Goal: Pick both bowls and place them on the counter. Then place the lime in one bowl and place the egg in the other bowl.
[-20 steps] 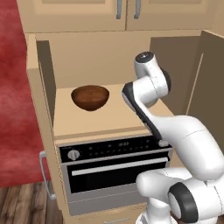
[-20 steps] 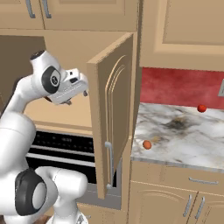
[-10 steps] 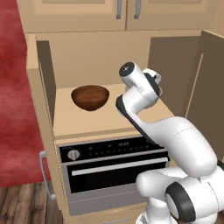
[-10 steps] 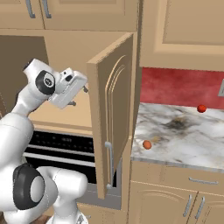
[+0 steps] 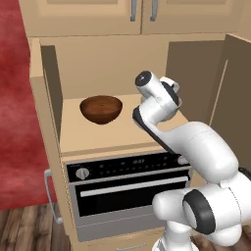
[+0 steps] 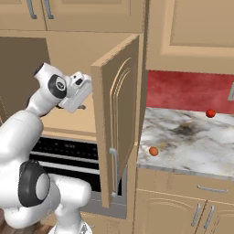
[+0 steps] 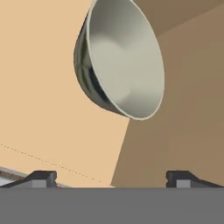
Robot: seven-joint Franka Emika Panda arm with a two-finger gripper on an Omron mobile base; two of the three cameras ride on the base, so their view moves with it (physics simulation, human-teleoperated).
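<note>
In the hand view, the pale grey-green glossy bowl [image 7: 122, 61] sits on the tan shelf close to the cabinet's side wall. It lies ahead of my gripper [image 7: 111, 179], a clear gap away. Both fingertips [image 7: 41, 178] stand wide apart with nothing between them, so the gripper is open. The dark brown wooden bowl [image 5: 101, 109] rests on the left part of the same shelf, left of my hand [image 5: 162, 95]. On the marbled counter [image 6: 192, 141], the orange-brown egg [image 6: 153, 151] lies near the front edge. The lime is out of view.
An open cabinet door [image 6: 116, 132] stands between the shelf and the counter. A small red ball [image 6: 210, 113] lies at the back of the counter. The oven [image 5: 127, 181] sits under the shelf [image 5: 93, 135]. Another open door [image 5: 235, 108] is on the left.
My wrist has turned and the hand has swung a little lower over the shelf's right part. The brown bowl, egg and red ball have not moved. The gripper stays open.
</note>
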